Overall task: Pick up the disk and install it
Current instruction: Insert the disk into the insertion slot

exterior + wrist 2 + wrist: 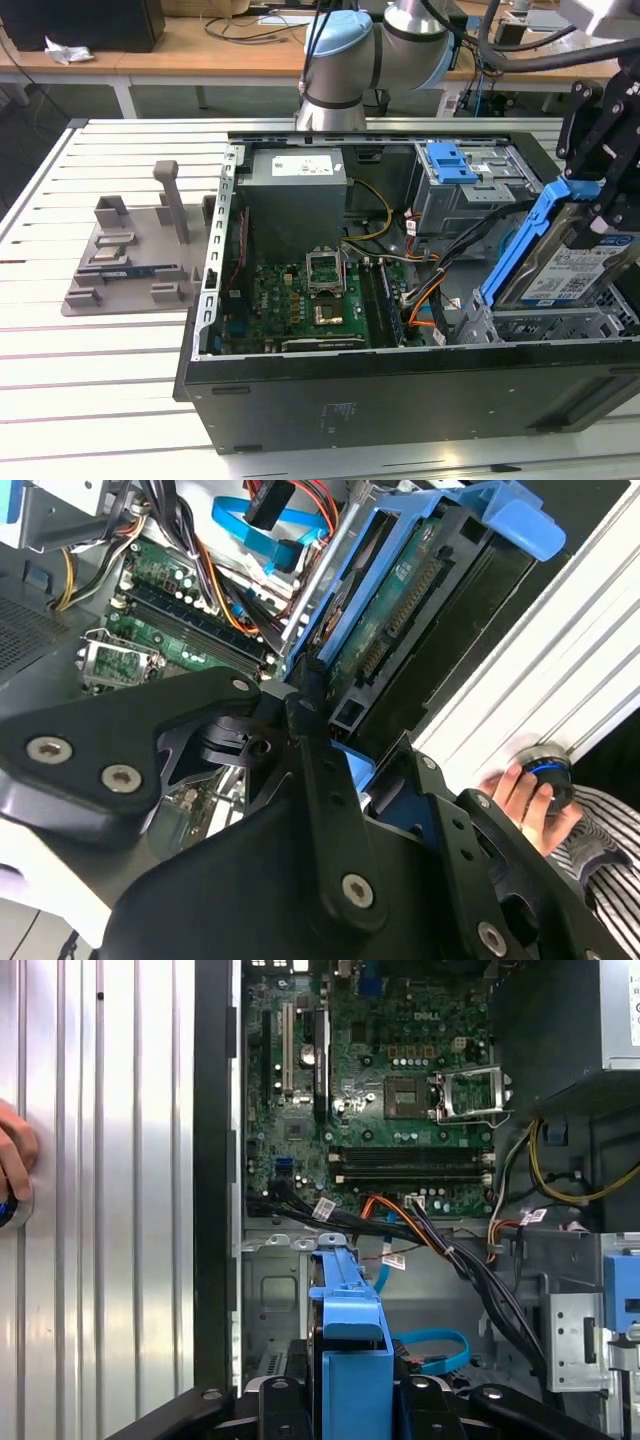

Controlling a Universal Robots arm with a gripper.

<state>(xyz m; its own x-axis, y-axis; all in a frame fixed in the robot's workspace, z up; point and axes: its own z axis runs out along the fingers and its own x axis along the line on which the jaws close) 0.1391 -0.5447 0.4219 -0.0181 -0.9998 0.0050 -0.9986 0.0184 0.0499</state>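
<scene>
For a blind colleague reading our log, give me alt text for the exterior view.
The gripper holds the disk tilted over the open computer case, at the exterior view's right. Its motherboard lies exposed; a grey fixture sits on the table.

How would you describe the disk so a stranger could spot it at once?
Find the open black computer case; at its end on the exterior view's right, the tool holds the disk tilted. Unlike the grey power supply, it is silver, blue-railed.
</scene>
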